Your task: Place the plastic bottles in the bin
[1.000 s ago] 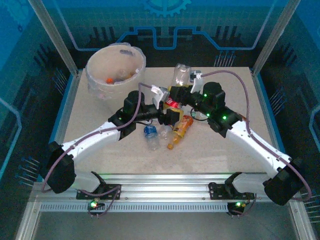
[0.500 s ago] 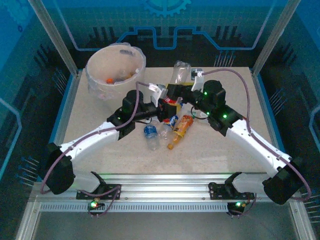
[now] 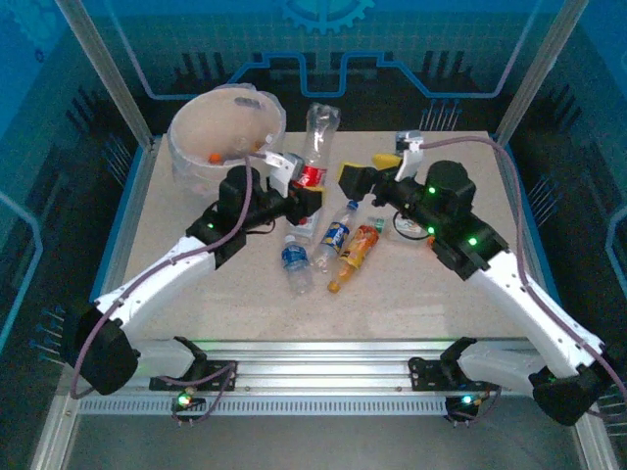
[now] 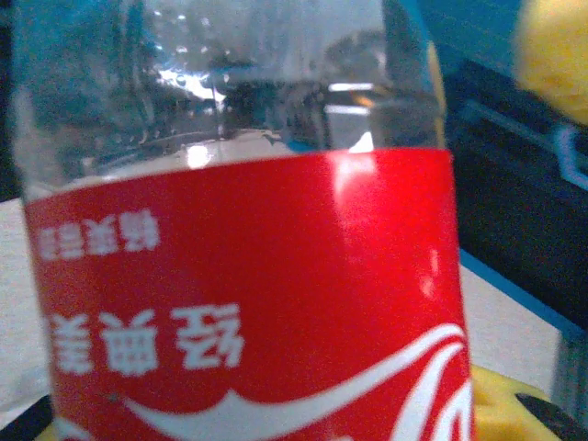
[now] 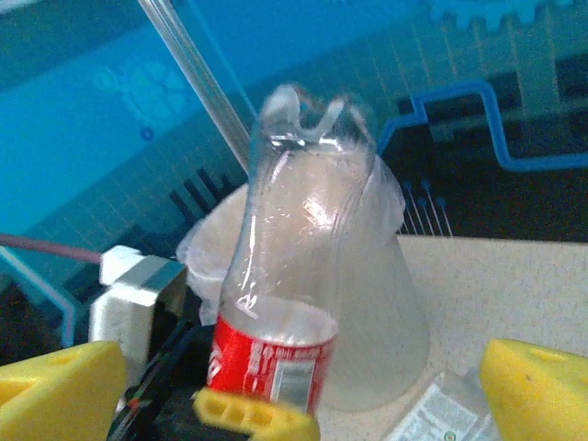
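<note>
My left gripper [image 3: 308,196] is shut on a clear plastic bottle with a red label [image 3: 313,162] and holds it upright above the table, just right of the bin [image 3: 191,132]. That red label [image 4: 248,276] sits close in front of the left wrist camera. My right gripper [image 3: 372,170] stands open and empty a little to the bottle's right. In the right wrist view its yellow fingers [image 5: 55,386] are spread wide, with the held bottle [image 5: 289,257] and the whitish bin [image 5: 386,312] beyond them. More bottles lie on the table: blue-labelled [image 3: 296,265], blue-and-white [image 3: 336,233], orange and clear.
The bin stands at the table's back left corner, with a few bottles and an orange cap inside. A crushed clear bottle [image 3: 397,224] lies under the right arm. Metal frame posts [image 3: 108,73] rise at the back corners.
The right gripper opened, let go of the red-labelled bottle and drew back to the right. The left gripper shut on the bottle and carried it left, toward the bin.
</note>
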Motion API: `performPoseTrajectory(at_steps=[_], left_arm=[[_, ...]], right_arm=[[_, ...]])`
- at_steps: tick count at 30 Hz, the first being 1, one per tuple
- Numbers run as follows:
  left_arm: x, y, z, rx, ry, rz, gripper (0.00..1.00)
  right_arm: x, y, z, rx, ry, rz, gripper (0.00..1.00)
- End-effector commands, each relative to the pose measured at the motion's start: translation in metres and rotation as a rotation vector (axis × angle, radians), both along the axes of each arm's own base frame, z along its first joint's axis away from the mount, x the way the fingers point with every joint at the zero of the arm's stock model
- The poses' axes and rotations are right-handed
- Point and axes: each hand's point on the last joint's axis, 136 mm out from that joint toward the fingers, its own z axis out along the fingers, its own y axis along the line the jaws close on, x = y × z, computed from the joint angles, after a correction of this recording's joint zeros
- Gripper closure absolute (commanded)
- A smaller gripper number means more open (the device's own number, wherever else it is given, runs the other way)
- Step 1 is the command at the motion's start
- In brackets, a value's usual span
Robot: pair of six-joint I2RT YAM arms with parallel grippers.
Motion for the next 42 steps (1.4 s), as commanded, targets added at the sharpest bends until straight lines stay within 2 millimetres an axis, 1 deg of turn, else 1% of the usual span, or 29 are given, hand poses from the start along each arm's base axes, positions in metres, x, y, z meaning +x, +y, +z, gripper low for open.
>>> performPoseTrajectory(at_steps=[1,4,8,13,16,17,19,22,26,31,38,39,41,42], left_arm=[[0.003,0.023,0.033,0.054,-0.099,0.071,0.72],[0.014,0.042,0.044,0.065,-0.124,0.122,0.72],[0.034,0.077,0.067,0.126,-0.183,0.214,0.72],[0.058,0.12,0.102,0.195,-0.285,0.323,0.72],[0.076,0.146,0.11,0.224,-0.301,0.378,0.72],[0.082,0.155,0.11,0.235,-0.296,0.391,0.72],[0.095,0.17,0.104,0.258,-0.273,0.415,0.71],[0.107,0.189,0.095,0.283,-0.256,0.438,0.71],[0.119,0.206,0.079,0.309,-0.234,0.446,0.71],[0.129,0.218,0.057,0.325,-0.202,0.45,0.7],[0.139,0.225,0.025,0.341,-0.163,0.447,0.69],[0.14,0.225,0.021,0.342,-0.159,0.446,0.68],[0.142,0.225,0.013,0.344,-0.143,0.441,0.65],[0.143,0.226,0.01,0.343,-0.138,0.442,0.64]], right_arm=[[-0.013,-0.011,0.02,-0.004,-0.055,-0.017,0.0],[-0.014,-0.021,0.015,-0.048,-0.024,-0.063,0.0],[-0.011,-0.032,0.0,-0.141,0.026,-0.119,0.0],[-0.01,-0.045,-0.014,-0.185,0.042,-0.17,0.0],[-0.011,-0.05,-0.02,-0.169,0.025,-0.189,0.0],[-0.011,-0.052,-0.021,-0.162,0.021,-0.194,0.0],[-0.011,-0.057,-0.024,-0.151,0.023,-0.206,0.0],[-0.01,-0.062,-0.029,-0.148,0.032,-0.213,0.0],[-0.008,-0.067,-0.033,-0.128,0.043,-0.202,0.0],[-0.003,-0.072,-0.042,-0.089,0.073,-0.181,0.0],[0.003,-0.072,-0.054,-0.095,0.125,-0.158,0.0],[0.004,-0.076,-0.056,-0.099,0.142,-0.181,0.0],[0.009,-0.103,-0.075,-0.053,0.282,-0.351,0.0],[0.009,-0.11,-0.08,-0.065,0.319,-0.388,0.0]])
